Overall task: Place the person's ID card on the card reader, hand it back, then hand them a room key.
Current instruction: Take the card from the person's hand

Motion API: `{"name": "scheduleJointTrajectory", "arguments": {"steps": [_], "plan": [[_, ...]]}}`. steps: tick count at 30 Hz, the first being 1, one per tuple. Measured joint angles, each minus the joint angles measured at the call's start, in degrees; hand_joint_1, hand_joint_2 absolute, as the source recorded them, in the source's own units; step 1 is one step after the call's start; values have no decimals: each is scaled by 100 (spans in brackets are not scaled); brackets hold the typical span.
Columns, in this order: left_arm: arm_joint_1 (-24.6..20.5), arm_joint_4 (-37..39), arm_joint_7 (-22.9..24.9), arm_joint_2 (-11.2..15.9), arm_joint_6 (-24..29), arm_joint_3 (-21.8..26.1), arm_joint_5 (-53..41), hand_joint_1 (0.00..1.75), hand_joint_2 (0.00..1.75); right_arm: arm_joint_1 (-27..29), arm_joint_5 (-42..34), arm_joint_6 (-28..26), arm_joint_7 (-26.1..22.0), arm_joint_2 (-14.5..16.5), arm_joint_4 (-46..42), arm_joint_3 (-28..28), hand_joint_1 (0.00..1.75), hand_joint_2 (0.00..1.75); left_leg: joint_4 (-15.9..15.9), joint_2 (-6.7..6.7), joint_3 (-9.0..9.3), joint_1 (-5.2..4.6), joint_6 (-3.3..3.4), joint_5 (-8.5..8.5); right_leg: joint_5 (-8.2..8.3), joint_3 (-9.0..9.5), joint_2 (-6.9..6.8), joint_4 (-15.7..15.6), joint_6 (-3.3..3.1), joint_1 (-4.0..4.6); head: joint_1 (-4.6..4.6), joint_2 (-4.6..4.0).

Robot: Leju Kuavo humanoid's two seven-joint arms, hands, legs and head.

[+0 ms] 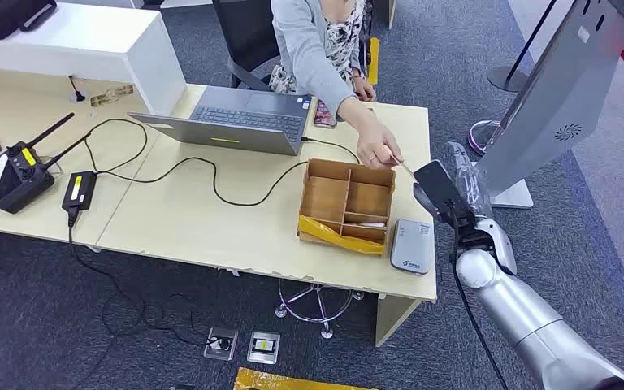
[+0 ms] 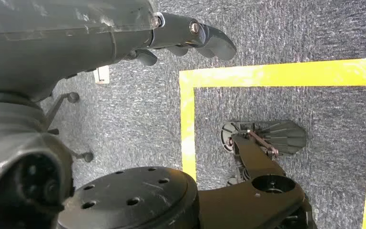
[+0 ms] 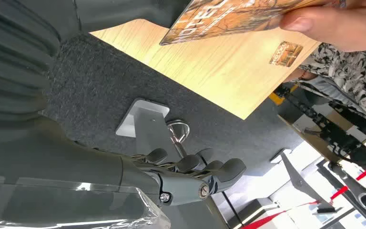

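Cards first: one card (image 3: 228,16) with orange print sits between the person's hand (image 1: 376,151) and the right robot hand (image 1: 441,195), just inside the table (image 1: 195,227) edge. The person's fingers pinch its far end. The right robot hand does not grip the card and is only near it, with its fingers (image 3: 205,167) open. One grey card reader (image 1: 412,245) lies flat on the table, just beside one wooden box (image 1: 347,205) with dividers. One laptop (image 1: 244,122) stands open behind the box. One black radio (image 1: 15,175) sits far off on the table. The left robot hand (image 2: 186,40) hangs over the carpet, fingers open, holding nothing.
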Motion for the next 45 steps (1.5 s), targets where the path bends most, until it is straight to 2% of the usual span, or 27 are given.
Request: {"name": "scheduleJointTrajectory", "arguments": {"steps": [4,5,8,9,26,45], "plan": [[0,0,3,16,-18,-1,-33,0,0,-1,34,-68,62,6,25,50,0,175,0,0,1,0,0,0,0,0,0,0,0,0,-1,0],[1,0,3,19,-22,-2,-40,0,0,-1,46,-81,88,7,27,64,38,175,0,0,1,0,0,0,0,0,0,0,0,0,-1,0],[1,0,3,29,-27,-3,-54,0,0,-2,50,-96,127,8,28,98,169,175,0,0,1,0,0,0,0,0,1,0,0,0,0,0],[1,0,3,34,-27,-4,-61,0,0,-1,43,-97,137,8,28,105,175,175,0,0,2,0,0,0,0,0,1,0,0,0,0,0],[3,1,11,109,-62,-9,-157,0,0,-21,-52,-88,352,10,4,172,175,175,0,1,2,0,0,0,0,1,1,0,0,0,-1,0],[3,0,78,130,-26,-11,-142,0,0,-123,-152,-122,363,36,-149,366,175,175,0,1,2,0,-1,1,1,1,1,0,0,0,-1,0]]}}
